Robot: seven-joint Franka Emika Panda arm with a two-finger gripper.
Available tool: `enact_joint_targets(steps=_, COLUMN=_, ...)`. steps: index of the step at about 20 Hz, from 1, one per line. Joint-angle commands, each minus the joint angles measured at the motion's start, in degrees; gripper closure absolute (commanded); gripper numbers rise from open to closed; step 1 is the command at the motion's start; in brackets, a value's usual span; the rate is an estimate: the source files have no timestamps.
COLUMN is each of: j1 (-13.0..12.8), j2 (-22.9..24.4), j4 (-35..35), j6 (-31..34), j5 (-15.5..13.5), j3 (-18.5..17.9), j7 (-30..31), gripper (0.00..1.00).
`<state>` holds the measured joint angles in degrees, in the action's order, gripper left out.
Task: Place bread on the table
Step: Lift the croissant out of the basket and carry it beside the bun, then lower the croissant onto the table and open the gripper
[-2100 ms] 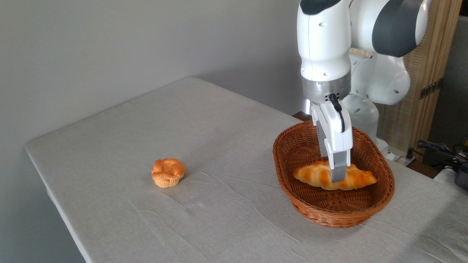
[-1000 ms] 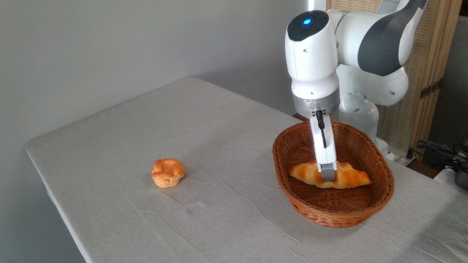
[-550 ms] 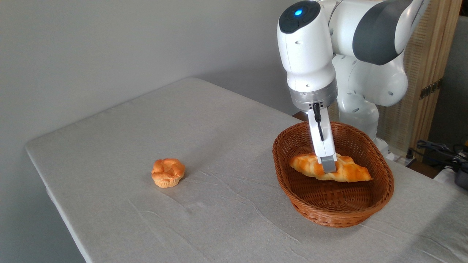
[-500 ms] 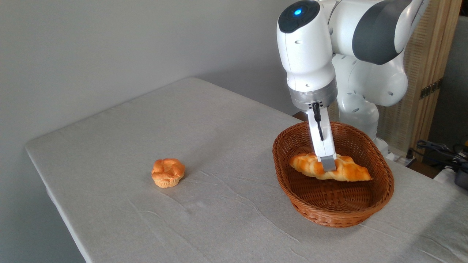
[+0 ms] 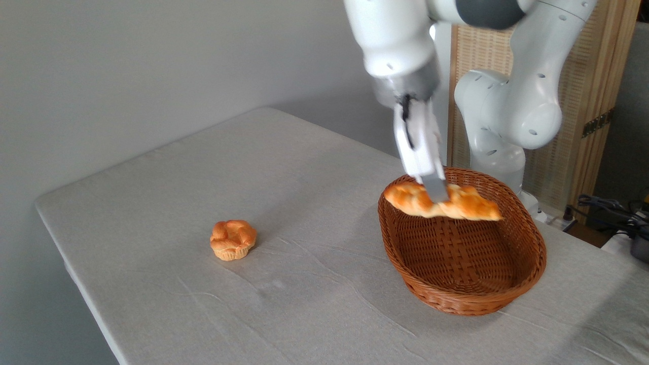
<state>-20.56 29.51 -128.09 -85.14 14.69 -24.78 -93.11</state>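
The bread [image 5: 469,204], a long braided golden loaf, hangs in the air over the far half of the wicker basket, roughly level, with its left end past the basket's rim. My gripper [image 5: 436,191] is shut on its middle, coming down from above; the picture is blurred by motion there. Light grey cloth covers the table [image 5: 213,167], which spreads out to the left of the basket.
A brown oval wicker basket [image 5: 507,299] stands at the right of the table, with nothing lying in it. A small round bun [image 5: 232,239] sits on the cloth at centre left. The arm's white base [image 5: 507,116] rises behind the basket.
The gripper has risen and shifted left with the bread, lifting it off the basket floor to above the rim. The bun and basket have not moved.
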Motion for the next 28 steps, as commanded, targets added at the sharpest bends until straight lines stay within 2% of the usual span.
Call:
enact_joint_targets(steps=1, j1=-4.9, j2=-7.8, j4=12.4, j6=2.8, j5=-4.1, j3=-0.4, j7=3.0, gripper=0.90)
enact_joint_targets(steps=4, j1=-8.3, j2=-15.9, j4=19.2, j6=0.0, j5=-9.9, j3=-0.8, j7=14.9, gripper=0.89)
enact_joint_targets(steps=6, j1=-10.6, j2=-19.6, j4=19.1, j6=-9.4, j5=-11.0, j3=-0.8, j7=24.2, gripper=0.89)
enact_joint_targets(steps=8, j1=-10.7, j2=-22.6, j4=19.0, j6=-16.3, j5=-12.4, j3=-0.8, j7=29.0, gripper=0.87)
enact_joint_targets(steps=9, j1=-10.8, j2=-23.6, j4=18.9, j6=-17.8, j5=-14.2, j3=-0.8, j7=29.6, gripper=0.85)
enact_joint_targets(steps=11, j1=-10.7, j2=-25.7, j4=18.1, j6=-21.1, j5=-14.4, j3=-0.8, j7=29.0, gripper=0.74)
enact_joint_targets(steps=13, j1=-10.7, j2=-27.1, j4=15.3, j6=-28.5, j5=-14.2, j3=-0.7, j7=28.0, gripper=0.62)
enact_joint_targets(steps=15, j1=-10.6, j2=-28.2, j4=12.1, j6=-34.2, j5=-14.2, j3=-0.7, j7=24.4, gripper=0.40)
enact_joint_targets(steps=16, j1=-10.7, j2=-28.2, j4=11.9, j6=-34.2, j5=-14.2, j3=-0.7, j7=23.9, gripper=0.30)
enact_joint_targets(steps=17, j1=-10.7, j2=-28.2, j4=11.9, j6=-34.2, j5=-14.2, j3=-0.7, j7=23.9, gripper=0.16)
enact_joint_targets(steps=20, j1=-10.7, j2=-28.2, j4=11.9, j6=-34.7, j5=-14.1, j3=-0.7, j7=22.9, gripper=0.00)
enact_joint_targets(steps=28, j1=-10.6, j2=-28.2, j4=11.9, j6=-34.4, j5=-13.8, j3=-0.6, j7=22.6, gripper=0.00)
